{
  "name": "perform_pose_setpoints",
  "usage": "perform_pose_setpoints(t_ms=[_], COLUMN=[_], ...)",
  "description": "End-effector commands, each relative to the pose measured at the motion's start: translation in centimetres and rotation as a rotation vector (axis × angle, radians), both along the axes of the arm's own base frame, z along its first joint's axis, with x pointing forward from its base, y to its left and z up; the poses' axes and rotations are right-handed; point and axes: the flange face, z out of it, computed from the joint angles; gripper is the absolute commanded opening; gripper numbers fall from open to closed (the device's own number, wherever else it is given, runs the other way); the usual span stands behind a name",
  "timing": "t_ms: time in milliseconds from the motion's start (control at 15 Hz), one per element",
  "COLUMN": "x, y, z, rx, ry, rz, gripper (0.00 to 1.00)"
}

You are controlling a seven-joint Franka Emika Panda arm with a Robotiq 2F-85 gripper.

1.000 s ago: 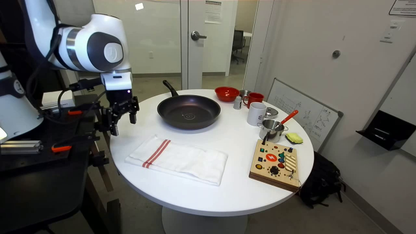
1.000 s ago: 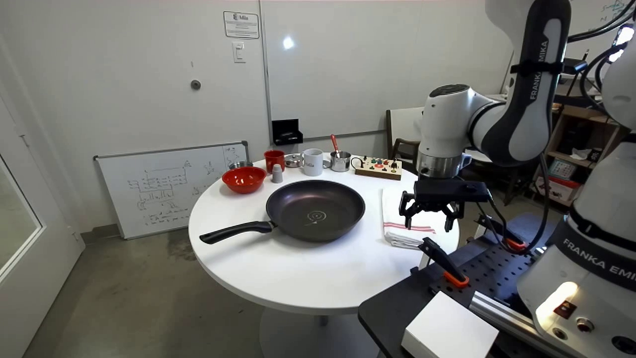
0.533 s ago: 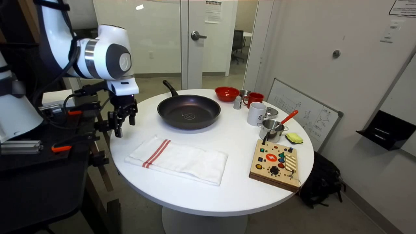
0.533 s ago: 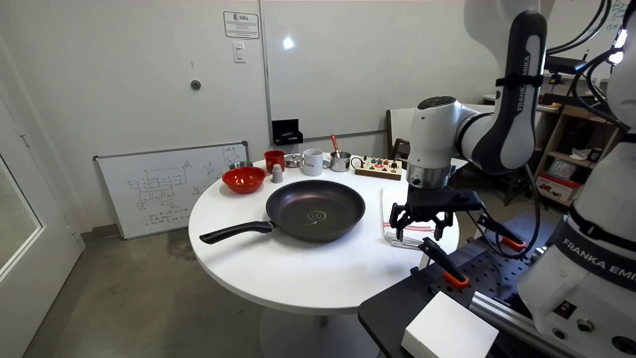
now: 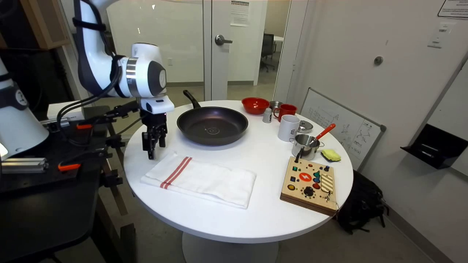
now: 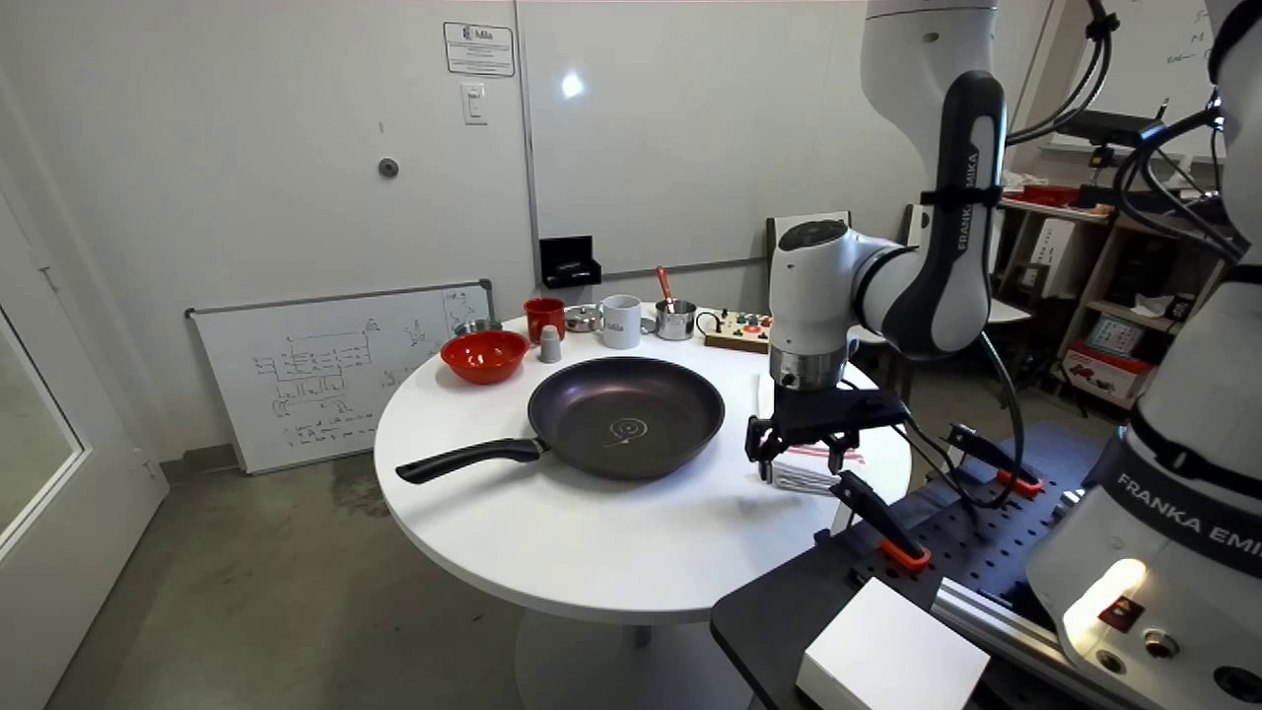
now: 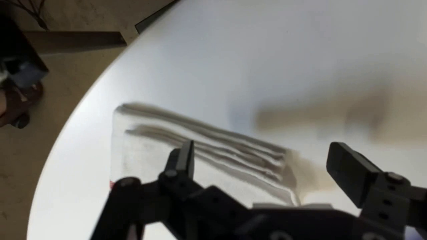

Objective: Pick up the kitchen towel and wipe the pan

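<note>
- Kitchen towel [image 5: 204, 182]: folded, near-left on the table [image 5: 219, 223] in an exterior view, corner close to the rim.
- Pan [image 5: 212, 127]: farther, white table showing between.
- Gripper [image 7: 262, 155]: fingers apart near the towel's layered edge.

Set back and above the height of the round white table [image 5: 270, 219], an exterior view looks down across it, over the towel [image 5: 215, 182], toward a door [image 5: 219, 73], with the arm [image 5: 140, 76] along its left side. An exterior view, also raised and set back, faces the wall-mounted whiteboard [image 6: 690, 138] from the side nearer the pan [image 6: 626, 439], with the arm along its right; both exterior views share table, towel, pan and arm. The wrist view sits much nearer, aimed steeply down past the gripper [image 7: 262, 160] at the towel's folded edge and the table's curved rim.
</note>
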Motion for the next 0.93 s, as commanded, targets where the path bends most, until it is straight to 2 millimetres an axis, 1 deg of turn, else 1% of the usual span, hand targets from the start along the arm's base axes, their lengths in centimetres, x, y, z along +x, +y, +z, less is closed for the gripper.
perform_pose_setpoints(t_ms=[0,133,267,667,867], x=[1.3,1.5,1.5,1.8,1.7], y=[-0.1,0.0,-0.4,-3.4,-3.8], z=[-0.5,-0.2,-0.2,-0.3,-0.7], rx=[-0.036,-0.05,-0.062,-0.099,-0.096], ry=[-0.017,-0.021,-0.021,-0.026,-0.022], rz=[0.034,0.046,0.048,0.03,0.028], gripper=[1.0,1.0,1.0,1.0,1.0])
